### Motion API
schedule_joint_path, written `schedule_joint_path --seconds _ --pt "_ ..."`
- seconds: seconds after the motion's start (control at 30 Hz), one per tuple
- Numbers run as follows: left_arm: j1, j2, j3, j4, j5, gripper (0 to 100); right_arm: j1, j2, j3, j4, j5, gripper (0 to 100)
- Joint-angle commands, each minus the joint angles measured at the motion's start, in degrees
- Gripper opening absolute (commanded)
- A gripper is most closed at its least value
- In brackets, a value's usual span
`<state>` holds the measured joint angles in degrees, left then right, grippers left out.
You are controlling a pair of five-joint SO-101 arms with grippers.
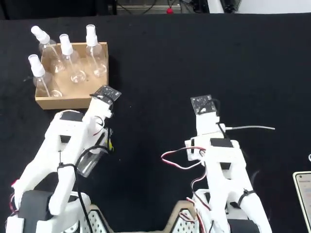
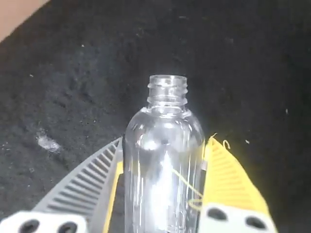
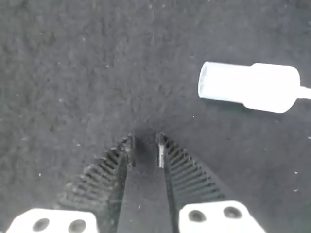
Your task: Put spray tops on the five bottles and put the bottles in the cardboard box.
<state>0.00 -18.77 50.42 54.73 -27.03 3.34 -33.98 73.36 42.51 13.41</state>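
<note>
My left gripper (image 2: 165, 143) is open around a clear bottle (image 2: 164, 145) whose threaded neck is bare. In the high view that bottle (image 1: 89, 163) lies on the table beside the left arm, near the front. A white spray top (image 3: 249, 87) lies on its side on the black cloth, a little ahead of my right gripper (image 3: 145, 151) and off to one side. That gripper is narrowly open, with nothing between its fingers. The spray top's thin tube (image 1: 250, 127) sticks out from beside the right arm. The cardboard box (image 1: 73, 102) at the back left holds several capped bottles (image 1: 73, 60).
A white flat device (image 1: 303, 194) lies at the right edge of the table. Cables run along the far edge. Black cloth covers the table between and beyond the arms.
</note>
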Motion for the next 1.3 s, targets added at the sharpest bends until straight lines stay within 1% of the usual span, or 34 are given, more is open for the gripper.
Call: schedule_joint_path --seconds 0.0,0.2,0.23,0.33,0.37,0.43,0.57,0.87,1.0,1.13,1.27 --pt "0.2 0.3 1.4 -2.1 1.7 24 1.1 -2.0 -0.3 -1.0 -0.3 7.5" --pt "1.1 0.7 1.5 -2.1 1.5 24 1.1 -1.9 -0.3 -1.1 -0.3 7.5" --pt "1.1 0.7 1.5 -2.5 0.7 24 1.1 -1.9 -0.3 -1.1 -0.3 7.5" --pt "1.2 0.8 1.9 -2.0 -4.7 25 1.1 -1.9 -0.3 -1.1 -0.2 7.5" --pt "1.2 0.7 2.0 -2.0 -5.2 25 1.1 -1.9 -0.3 -1.1 -0.2 7.5" --pt "0.7 0.7 1.9 -2.0 -5.5 25 1.1 -1.8 -0.3 -1.1 -0.2 7.5" --pt "1.1 0.7 2.4 -2.0 -5.4 31 1.1 -1.8 -0.3 -1.1 -0.2 7.6" --pt "1.2 0.4 1.9 -2.5 -5.6 27 1.1 -1.8 -0.3 -1.1 -0.2 7.6" --pt "1.2 0.1 1.9 -2.5 -5.7 23 1.1 -1.8 -0.3 -1.1 -0.2 7.7" --pt "1.2 0.0 1.7 -1.4 -5.7 13 1.1 -1.8 -0.3 -1.1 -0.2 7.7" --pt "1.4 -1.4 -3.6 5.5 -5.3 5 1.1 -1.8 -0.3 -1.1 -0.2 7.7"
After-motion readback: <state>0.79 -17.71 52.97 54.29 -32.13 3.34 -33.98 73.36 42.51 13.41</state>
